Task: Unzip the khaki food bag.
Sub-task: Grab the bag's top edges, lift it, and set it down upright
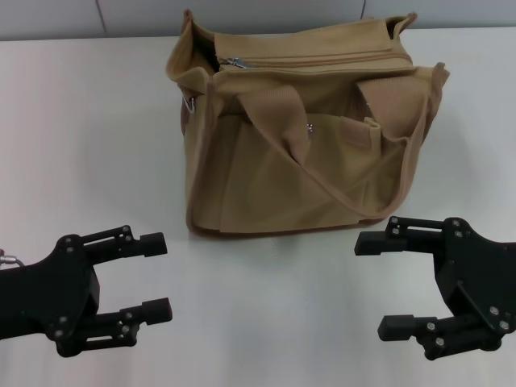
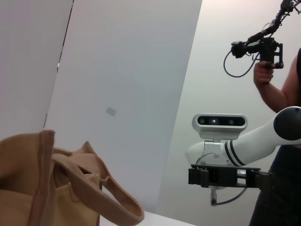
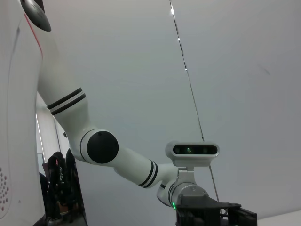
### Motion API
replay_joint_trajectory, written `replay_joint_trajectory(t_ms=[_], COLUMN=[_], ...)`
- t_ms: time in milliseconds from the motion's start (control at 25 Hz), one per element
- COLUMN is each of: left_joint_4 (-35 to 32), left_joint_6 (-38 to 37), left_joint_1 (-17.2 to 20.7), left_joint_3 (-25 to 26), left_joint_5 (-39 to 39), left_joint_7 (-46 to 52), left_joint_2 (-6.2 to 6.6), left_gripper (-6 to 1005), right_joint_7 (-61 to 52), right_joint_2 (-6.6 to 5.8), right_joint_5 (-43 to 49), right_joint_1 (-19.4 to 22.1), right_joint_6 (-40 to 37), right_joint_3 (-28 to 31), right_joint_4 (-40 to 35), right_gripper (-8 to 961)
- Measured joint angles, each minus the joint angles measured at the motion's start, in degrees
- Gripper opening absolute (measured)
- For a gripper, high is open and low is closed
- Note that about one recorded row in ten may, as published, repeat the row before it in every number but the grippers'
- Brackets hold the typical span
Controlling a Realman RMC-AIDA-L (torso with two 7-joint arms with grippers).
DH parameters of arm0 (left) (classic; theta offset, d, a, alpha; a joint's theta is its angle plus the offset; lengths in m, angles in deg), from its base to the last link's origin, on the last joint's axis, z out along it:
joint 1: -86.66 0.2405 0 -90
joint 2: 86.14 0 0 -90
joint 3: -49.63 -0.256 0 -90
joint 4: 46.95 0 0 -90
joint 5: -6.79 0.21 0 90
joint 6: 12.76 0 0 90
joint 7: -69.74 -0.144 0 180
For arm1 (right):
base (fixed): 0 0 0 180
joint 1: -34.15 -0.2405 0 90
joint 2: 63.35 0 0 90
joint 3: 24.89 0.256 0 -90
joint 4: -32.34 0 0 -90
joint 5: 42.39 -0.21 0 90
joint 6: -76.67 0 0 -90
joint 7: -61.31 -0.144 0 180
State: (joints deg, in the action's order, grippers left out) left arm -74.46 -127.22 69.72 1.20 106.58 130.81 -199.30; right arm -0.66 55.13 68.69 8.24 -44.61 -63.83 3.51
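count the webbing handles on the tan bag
1 showing on the khaki food bag: one handle drooping over the front pocket.

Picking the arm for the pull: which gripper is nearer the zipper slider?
Left. The zipper slider sits at the top zipper's left end on the khaki food bag. Left gripper is front-left, open; right gripper is front-right, open, farther across.

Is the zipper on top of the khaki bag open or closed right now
Closed, it seems: on the khaki food bag, the top zipper runs as one unbroken line, with its metal pull at the robot's-left end and no gap showing.
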Motion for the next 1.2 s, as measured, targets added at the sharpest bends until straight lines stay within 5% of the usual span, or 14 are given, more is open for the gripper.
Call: replay_joint_trajectory(t_ms=[440, 760, 1200], left_joint_4=[-0.91, 1.39, 24.51], left_joint_6=[2.49, 7.80, 20.38], left_joint_1=[-1.46, -2.48, -10.69], left_joint_3=[0.62, 9.05, 10.47], left_joint_5=[0.45, -1.09, -18.48], left_joint_7=[-0.81, -6.17, -18.77], left_joint_2=[-1.22, -5.60, -5.97], left_gripper=[742, 740, 738], right_joint_7=[0.53, 0.72, 1.20], right_joint_2=[0.48, 0.58, 0.52], right_joint_5=[-0.19, -2.11, -2.28], right_joint_1=[0.03, 0.11, 0.21], right_joint_6=[2.13, 5.09, 7.47], right_joint_3=[0.15, 2.41, 2.80], right_joint_4=[0.63, 2.25, 4.82], right_gripper=[797, 797, 798])
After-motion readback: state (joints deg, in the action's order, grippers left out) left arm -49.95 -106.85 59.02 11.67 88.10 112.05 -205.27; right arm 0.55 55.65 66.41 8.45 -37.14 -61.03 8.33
